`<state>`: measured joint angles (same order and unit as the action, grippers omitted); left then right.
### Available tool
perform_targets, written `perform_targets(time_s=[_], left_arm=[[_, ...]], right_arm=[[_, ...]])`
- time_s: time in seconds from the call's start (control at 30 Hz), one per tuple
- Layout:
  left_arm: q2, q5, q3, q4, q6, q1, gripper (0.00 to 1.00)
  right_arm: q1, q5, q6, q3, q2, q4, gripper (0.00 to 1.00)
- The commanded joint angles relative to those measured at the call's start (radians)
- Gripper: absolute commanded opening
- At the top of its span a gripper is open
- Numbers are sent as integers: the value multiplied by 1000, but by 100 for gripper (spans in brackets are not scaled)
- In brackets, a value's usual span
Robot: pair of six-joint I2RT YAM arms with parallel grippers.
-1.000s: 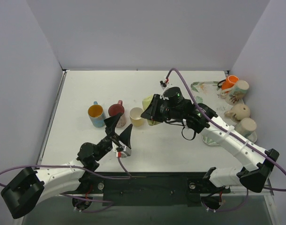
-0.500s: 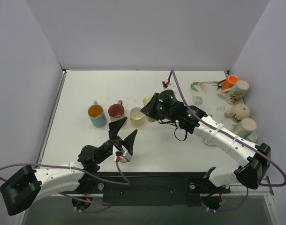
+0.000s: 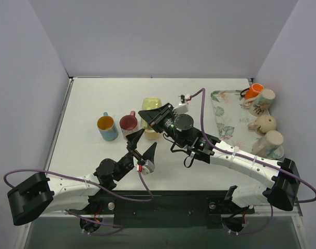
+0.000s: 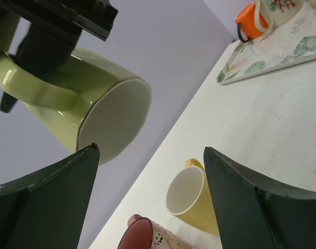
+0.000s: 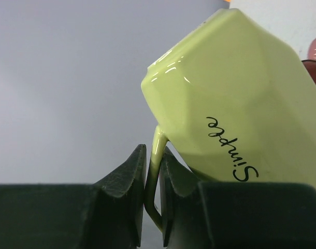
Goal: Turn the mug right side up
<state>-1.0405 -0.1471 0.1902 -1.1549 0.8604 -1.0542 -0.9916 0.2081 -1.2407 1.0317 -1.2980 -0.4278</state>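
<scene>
Two fingers of the right gripper were clamped on the thin handle of the green mug. That left the mug hanging in the air over the middle of the counter, mouth tipped sideways and down, with room to rotate. The left gripper hovered spread wide toward the near edge, perhaps to assist. Upright mugs stood alongside.

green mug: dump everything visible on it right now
The green mug is glossy lime, ceramic-looking and faceted, with black script "Simple" on its side and a white inside. It hangs above the table, tipped so its mouth faces down and sideways, not yet upright. Only the right gripper touches it, shut on its thin handle.
</scene>
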Motion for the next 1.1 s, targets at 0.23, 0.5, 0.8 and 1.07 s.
perform_targets(time_s=[0.23, 0.5, 0.8, 1.07], left_arm=[[-81, -168, 11, -426, 207, 23, 89], [-56, -126, 19, -493, 275, 49, 73], [166, 56, -104, -290, 293, 31, 73], [156, -31, -28, -232, 299, 8, 80]], right_arm=[[-47, 30, -63, 34, 11, -261, 0], [-50, 10, -43, 51, 16, -241, 0], [-28, 56, -8, 39, 60, -200, 0], [-22, 44, -42, 37, 46, -219, 0]])
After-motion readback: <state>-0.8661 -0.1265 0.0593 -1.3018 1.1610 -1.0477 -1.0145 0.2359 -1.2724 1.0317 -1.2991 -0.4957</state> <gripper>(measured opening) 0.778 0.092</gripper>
